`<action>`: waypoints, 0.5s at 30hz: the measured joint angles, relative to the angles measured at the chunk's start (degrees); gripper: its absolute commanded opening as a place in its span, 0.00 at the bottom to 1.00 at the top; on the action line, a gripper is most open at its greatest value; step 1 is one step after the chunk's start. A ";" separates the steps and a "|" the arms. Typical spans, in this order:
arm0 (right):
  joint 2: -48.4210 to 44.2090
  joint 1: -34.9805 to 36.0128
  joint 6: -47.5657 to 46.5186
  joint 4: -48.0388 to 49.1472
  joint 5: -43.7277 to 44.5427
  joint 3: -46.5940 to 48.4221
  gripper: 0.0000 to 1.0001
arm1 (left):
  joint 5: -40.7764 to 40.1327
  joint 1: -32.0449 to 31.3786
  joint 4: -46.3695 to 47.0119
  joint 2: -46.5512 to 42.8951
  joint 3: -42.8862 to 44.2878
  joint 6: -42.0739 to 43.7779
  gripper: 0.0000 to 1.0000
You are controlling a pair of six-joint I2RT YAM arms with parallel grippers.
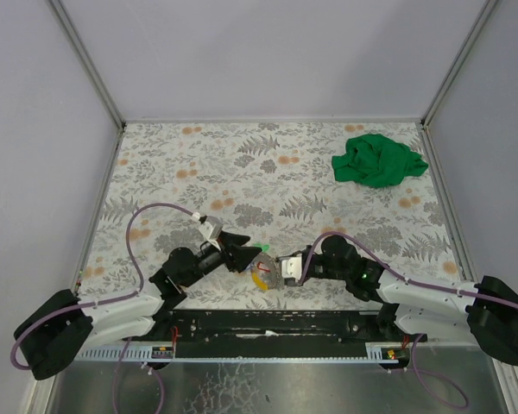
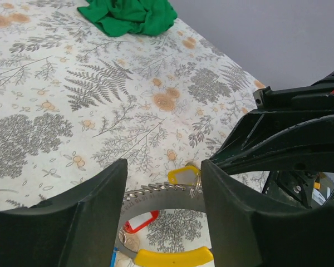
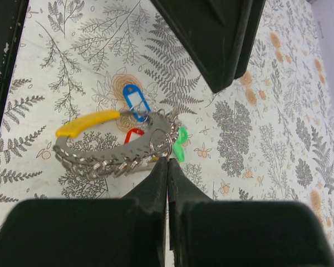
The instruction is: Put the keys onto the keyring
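Our left claw stands open just left of the keyring, its 2 jaws on either side of the loop's edge. The keyring is held up off the bench, with the green-tagged key touching it. Just right of the keyring, our right claw is closed, its tips at the loop. It pinches the loop.

Both are the same build tbh: white shells on the long links of the left arm and right arm, chunky black joints, and a purple cable strung along each. The left end effector and right end effector have matte black wedge fingers. There might be a tiny green light near the right wrist, but it's too small to be sure.
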 measured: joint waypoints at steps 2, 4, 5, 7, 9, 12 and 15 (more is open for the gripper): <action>0.00 0.02 -0.22 -0.66 0.00 0.11 0.00 | -0.66 0.00 -4.20 -3.15 0.24 1.86 0.64; 0.00 0.02 -0.35 -1.68 -0.02 0.35 0.00 | -1.18 0.00 -7.58 -5.68 0.55 3.23 0.67; 0.02 0.02 -0.46 -2.19 0.00 0.57 0.00 | -1.40 0.00 -9.01 -6.99 0.59 3.80 0.67; 0.02 0.02 -0.61 -2.80 -0.02 0.90 0.00 | -1.49 0.00 -11.32 -8.81 0.76 4.79 0.73; 0.04 0.02 -0.81 -3.28 -0.02 1.27 0.00 | -0.96 0.00 -13.03 -9.70 1.01 5.92 0.99; 0.07 0.02 -1.18 -3.56 -0.04 1.79 0.00 | 1.40 0.02 -15.21 -8.96 2.27 7.58 1.00; 0.09 0.02 -1.44 -3.98 -0.04 2.32 0.00 | 4.70 0.02 -15.98 -6.45 3.58 8.74 1.00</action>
